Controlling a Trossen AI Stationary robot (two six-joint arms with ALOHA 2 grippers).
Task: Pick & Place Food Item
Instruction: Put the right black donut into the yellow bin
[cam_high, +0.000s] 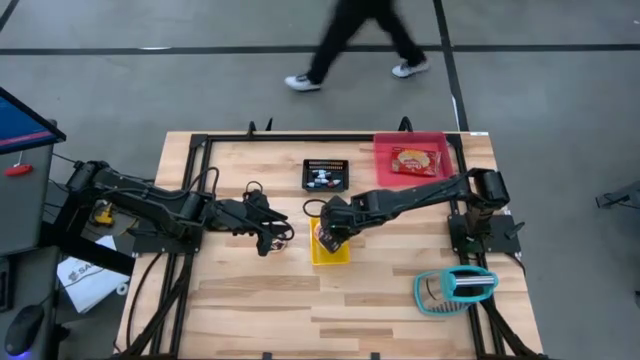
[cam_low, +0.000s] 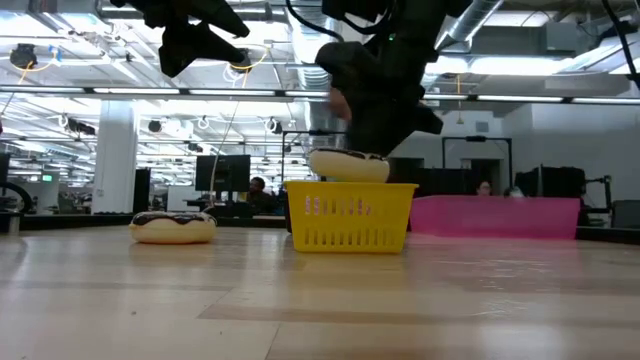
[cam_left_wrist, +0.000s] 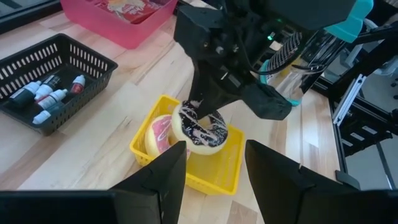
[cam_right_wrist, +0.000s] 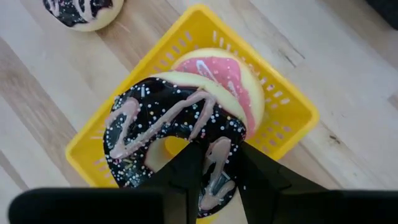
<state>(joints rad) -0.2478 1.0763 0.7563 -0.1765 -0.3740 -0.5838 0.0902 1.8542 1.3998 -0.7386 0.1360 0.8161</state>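
Observation:
A yellow basket (cam_high: 330, 250) stands mid-table with a pink-iced doughnut (cam_right_wrist: 221, 78) lying in it. My right gripper (cam_right_wrist: 217, 180) is shut on a chocolate-iced doughnut with pink drizzle (cam_right_wrist: 168, 121), which hangs at the height of the basket's rim (cam_low: 350, 187). A second chocolate doughnut (cam_low: 173, 227) lies flat on the table, left of the basket. My left gripper (cam_left_wrist: 214, 180) hangs open above the table on the basket's left, holding nothing. My right gripper pinches the doughnut's ring (cam_right_wrist: 217, 163) between its two fingers, one finger at the hole and one outside the rim. The fingers come steeply from above. The doughnut sits tilted over the basket, above the pink doughnut; whether it touches that one I cannot tell.
A black basket of small bottles (cam_high: 326, 175) and a pink tray with a food packet (cam_high: 410, 160) stand toward the far edge. A teal object (cam_high: 455, 288) lies near the right front. A person walks past beyond the far edge.

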